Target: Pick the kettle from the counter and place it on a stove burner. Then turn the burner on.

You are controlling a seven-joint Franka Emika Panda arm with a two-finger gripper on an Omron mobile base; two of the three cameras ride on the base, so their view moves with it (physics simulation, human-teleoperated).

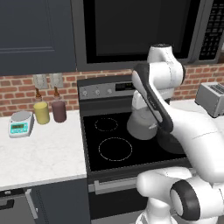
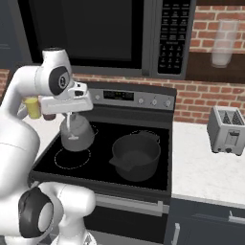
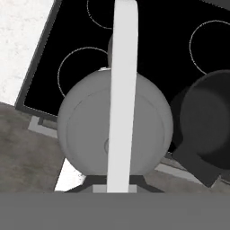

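Observation:
My gripper (image 2: 72,116) is shut on the thin arched handle (image 3: 122,90) of the small grey metal kettle (image 2: 76,135), which hangs upright from it over the left half of the black glass cooktop (image 2: 100,165). The arm covers part of the kettle (image 1: 142,123) in the left base view. The large dashed-ring stove burner (image 1: 115,148) lies at the front left of the glass, just in front of and below the kettle; the same stove burner (image 2: 69,159) peeks out under the kettle's base. The white counter (image 1: 43,153) lies left of the stove.
A wide black pot (image 2: 136,155) sits on the right half of the cooktop, close beside the kettle. Stove knobs (image 2: 154,101) line the back panel. A toaster (image 2: 227,129) stands on the right counter. A scale (image 1: 20,123) and two jars (image 1: 50,111) stand at the left.

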